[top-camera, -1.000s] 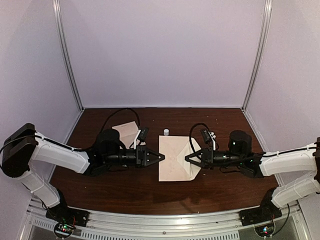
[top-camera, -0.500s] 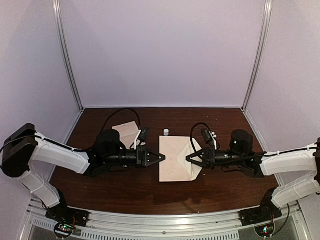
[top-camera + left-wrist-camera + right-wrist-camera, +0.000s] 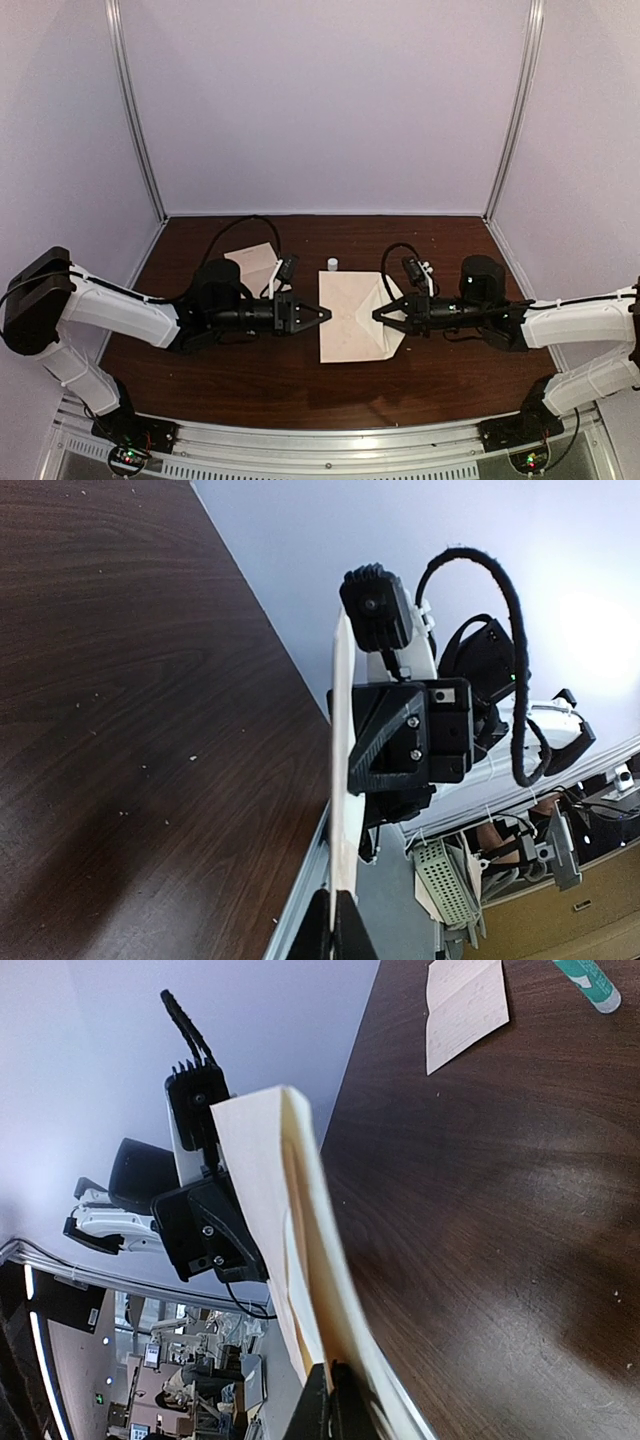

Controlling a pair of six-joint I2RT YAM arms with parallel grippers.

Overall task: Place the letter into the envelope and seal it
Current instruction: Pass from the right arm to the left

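The pale beige-pink envelope (image 3: pixel 350 332) is held well above the middle of the table between both grippers, with its triangular flap open to the right. My left gripper (image 3: pixel 324 315) is shut on its left edge. In the left wrist view the envelope (image 3: pixel 341 780) shows edge-on, pinched at the fingertips (image 3: pixel 335 927). My right gripper (image 3: pixel 378 316) is shut on the envelope's open right side. In the right wrist view the envelope (image 3: pixel 275 1210) shows its layers slightly parted, pinched at the gripper (image 3: pixel 330 1402). The letter (image 3: pixel 255 265), a folded pale sheet, lies on the table behind the left arm and shows in the right wrist view (image 3: pixel 462 1005).
A small glue stick (image 3: pixel 332 264) with a white cap stands just behind the envelope and shows in the right wrist view (image 3: pixel 590 980). The brown table (image 3: pixel 450 240) is walled by pale panels at the back and sides. A metal rail runs along the near edge.
The envelope and my right gripper have edged slightly to the right. Both grips are unchanged.
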